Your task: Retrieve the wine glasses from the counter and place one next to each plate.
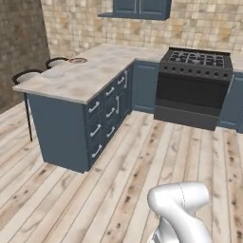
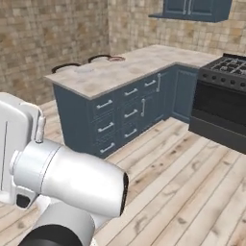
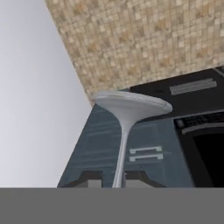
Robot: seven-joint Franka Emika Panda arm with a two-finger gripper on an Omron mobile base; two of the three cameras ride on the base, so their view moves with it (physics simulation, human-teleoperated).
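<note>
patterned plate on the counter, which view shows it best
The left base view: the patterned plate lies at the far end of the counter, its red-orange rim readable. The right base view has it smaller and flatter. The hand view looks elsewhere, at the wine glass in the claw.

Glossy white rounded arm (image 2: 67,178) shells, dark joint ring, small dark finger tips (image 3: 89,179) with grey pads.

Nothing readable anywhere, tbh. No labels, brands or numbers on the stove (image 1: 195,85), cabinets (image 1: 107,111) or counter (image 1: 90,71). Stove knobs too small and blurry to make out markings.
</note>
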